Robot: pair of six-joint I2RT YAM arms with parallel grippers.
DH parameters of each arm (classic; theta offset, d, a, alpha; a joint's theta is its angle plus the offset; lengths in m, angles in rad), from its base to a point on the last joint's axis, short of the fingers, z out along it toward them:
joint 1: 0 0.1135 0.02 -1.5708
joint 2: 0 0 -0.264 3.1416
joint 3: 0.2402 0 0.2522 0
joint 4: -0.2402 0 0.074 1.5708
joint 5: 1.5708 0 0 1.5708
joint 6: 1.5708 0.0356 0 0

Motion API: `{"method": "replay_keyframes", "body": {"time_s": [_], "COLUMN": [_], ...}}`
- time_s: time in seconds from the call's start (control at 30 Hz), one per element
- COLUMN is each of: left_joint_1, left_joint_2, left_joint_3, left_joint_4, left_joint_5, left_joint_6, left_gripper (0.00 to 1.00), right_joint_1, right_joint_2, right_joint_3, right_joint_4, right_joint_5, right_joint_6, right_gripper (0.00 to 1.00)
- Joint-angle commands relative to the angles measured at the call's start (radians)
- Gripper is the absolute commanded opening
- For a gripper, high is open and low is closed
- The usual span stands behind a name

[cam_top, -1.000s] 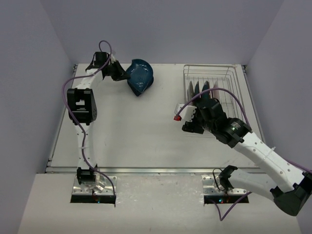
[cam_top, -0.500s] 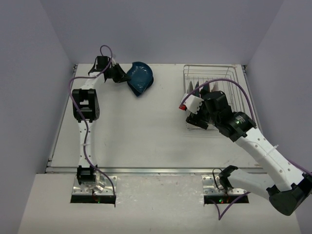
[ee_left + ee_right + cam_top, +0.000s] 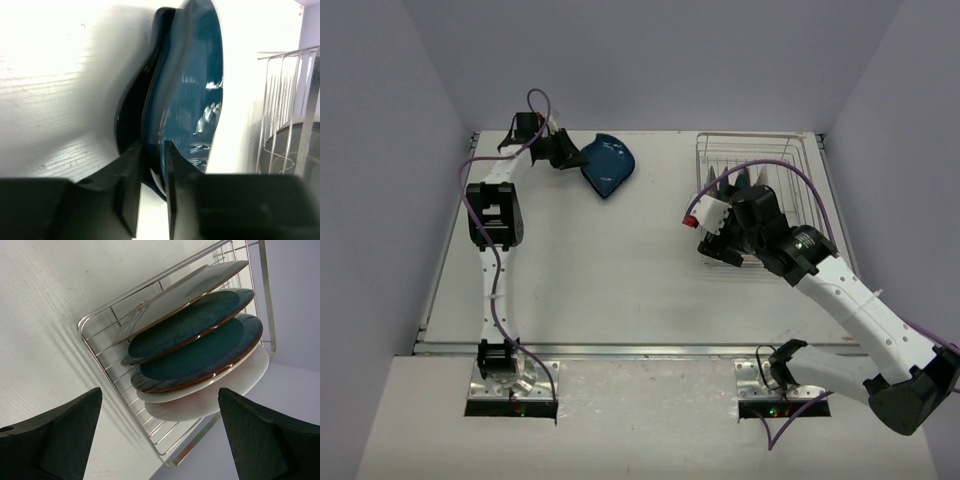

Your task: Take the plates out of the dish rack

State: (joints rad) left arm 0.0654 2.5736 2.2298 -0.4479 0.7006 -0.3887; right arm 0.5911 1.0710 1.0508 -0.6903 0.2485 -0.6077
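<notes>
The dark blue leaf-shaped dish (image 3: 607, 165) lies at the far left-centre of the table. My left gripper (image 3: 570, 155) is at its left edge, and in the left wrist view its jaws (image 3: 154, 145) pinch the rim of the dish (image 3: 190, 90). The silvery wire dish rack (image 3: 790, 145) stands at the far right with several plates (image 3: 735, 185) upright in it. My right gripper (image 3: 725, 248) hovers open over the rack's near left corner. Its wrist view shows a pale plate (image 3: 200, 282), two teal plates (image 3: 195, 322) and a white plate (image 3: 210, 395) leaning in the rack (image 3: 81, 326).
The white table (image 3: 610, 270) ends at a metal strip along the near edge. Grey walls close in on the left, back and right. A purple cable loops above each arm.
The blue dish is still tilted, not lying flat on the table. My right gripper has barely moved over the rack's near left corner.
</notes>
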Motion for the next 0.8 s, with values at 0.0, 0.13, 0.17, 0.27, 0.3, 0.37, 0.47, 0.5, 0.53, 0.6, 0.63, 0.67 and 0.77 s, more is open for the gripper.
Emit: {"method": "replay_keyframes", "body": {"time_s": [0.0, 0.13, 0.17, 0.27, 0.3, 0.37, 0.47, 0.5, 0.53, 0.6, 0.63, 0.67, 0.77], "left_joint_1": [0.008, 0.007, 0.007, 0.007, 0.007, 0.006, -0.003, -0.013, -0.026, -0.052, -0.054, -0.055, -0.055], "left_joint_2": [-0.021, -0.037, -0.045, -0.080, -0.101, -0.140, -0.272, -0.329, -0.388, -0.519, -0.592, -0.643, -0.754], "left_joint_3": [0.061, 0.060, 0.061, 0.083, 0.089, 0.104, 0.089, 0.063, 0.030, -0.063, -0.094, -0.145, -0.274], "left_joint_4": [0.047, 0.046, 0.047, 0.048, 0.048, 0.047, 0.044, 0.046, 0.049, 0.062, 0.071, 0.076, 0.066], "left_joint_5": [0.080, 0.067, 0.063, 0.041, 0.033, 0.002, -0.143, -0.214, -0.289, -0.427, -0.452, -0.479, -0.531], "left_joint_6": [0.019, 0.022, 0.023, 0.033, 0.039, 0.053, 0.152, 0.204, 0.261, 0.378, 0.436, 0.460, 0.477], "left_gripper": [0.26, 0.49, 0.54, 0.73, 0.79, 0.95, 1.00, 1.00, 1.00, 1.00, 1.00, 1.00, 1.00], "right_joint_1": [-0.012, -0.047, -0.062, -0.130, -0.168, -0.219, -0.323, -0.357, -0.390, -0.463, -0.507, -0.540, -0.629], "right_joint_2": [0.000, 0.006, 0.010, 0.031, 0.042, 0.058, 0.088, 0.100, 0.112, 0.146, 0.157, 0.181, 0.249], "right_joint_3": [0.043, 0.065, 0.076, 0.124, 0.139, 0.177, 0.214, 0.220, 0.224, 0.230, 0.230, 0.233, 0.250], "right_joint_4": [0.020, 0.027, 0.029, 0.029, 0.029, 0.029, 0.029, 0.029, 0.028, 0.028, 0.029, 0.029, 0.028], "right_joint_5": [-0.011, -0.017, -0.021, -0.044, -0.056, -0.094, -0.159, -0.187, -0.218, -0.254, -0.308, -0.347, -0.457], "right_joint_6": [0.032, 0.085, 0.108, 0.196, 0.228, 0.316, 0.448, 0.488, 0.523, 0.594, 0.614, 0.642, 0.703], "right_gripper": [0.99, 0.99, 0.99, 0.99, 0.99, 0.99, 0.99, 0.99, 0.99, 0.99, 0.98, 0.96, 0.88]}}
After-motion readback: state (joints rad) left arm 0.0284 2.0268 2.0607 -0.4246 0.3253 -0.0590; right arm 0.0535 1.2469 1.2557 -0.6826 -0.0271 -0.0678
